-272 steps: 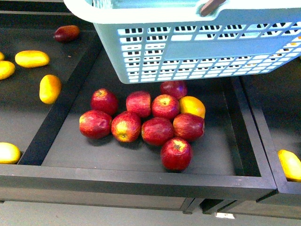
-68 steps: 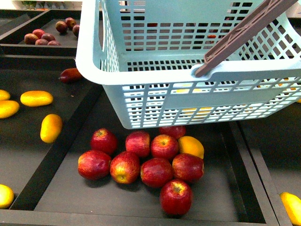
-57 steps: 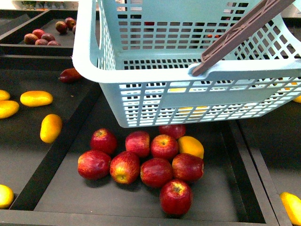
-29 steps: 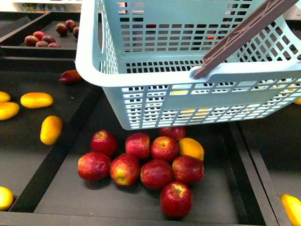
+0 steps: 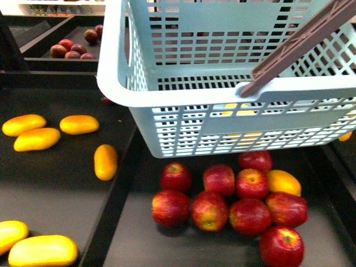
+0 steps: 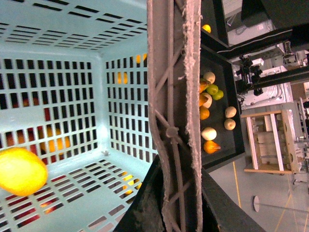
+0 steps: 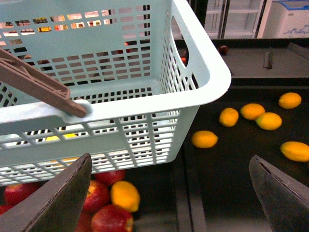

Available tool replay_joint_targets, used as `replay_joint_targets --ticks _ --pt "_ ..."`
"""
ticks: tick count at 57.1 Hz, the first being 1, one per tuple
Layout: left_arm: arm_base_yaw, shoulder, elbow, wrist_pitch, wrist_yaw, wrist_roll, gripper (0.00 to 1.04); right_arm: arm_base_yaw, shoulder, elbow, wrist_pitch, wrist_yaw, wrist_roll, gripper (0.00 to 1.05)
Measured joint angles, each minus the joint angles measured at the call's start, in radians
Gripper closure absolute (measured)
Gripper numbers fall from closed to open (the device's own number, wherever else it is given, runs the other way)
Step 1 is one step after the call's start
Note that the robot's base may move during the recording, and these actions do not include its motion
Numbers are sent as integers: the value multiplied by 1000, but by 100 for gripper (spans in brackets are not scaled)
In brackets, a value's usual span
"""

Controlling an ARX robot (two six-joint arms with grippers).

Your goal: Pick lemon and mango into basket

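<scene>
Your left claw [image 6: 178, 212] pinches the basket [image 5: 167, 97] by its handle [image 6: 174, 72], with one yellow fruit [image 6: 19, 171] inside. Your right claw [image 7: 170, 159] is spread wide.

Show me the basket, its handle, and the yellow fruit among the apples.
basket [image 5: 167, 100]: front view, near rim.
handle [image 5: 300, 50]: front view, middle of the bar.
yellow fruit [image 5: 283, 182]: front view, its exposed top.

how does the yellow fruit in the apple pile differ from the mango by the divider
The fruit in the apple pile looks shorter and rounder; the mango by the divider is longer and slimmer. The pile fruit touches red apples; the mango lies alone. Both are smooth and yellow-orange.
</scene>
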Motion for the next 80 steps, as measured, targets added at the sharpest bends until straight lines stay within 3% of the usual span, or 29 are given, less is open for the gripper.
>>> replay_joint_targets --ticks 77,80 --pt "31 -2 -2 0 -39 21 97 3 0 -1 1 -9 0 9" --pt "30 -2 -2 0 -36 20 97 16 -13 16 -80 74 39 9"
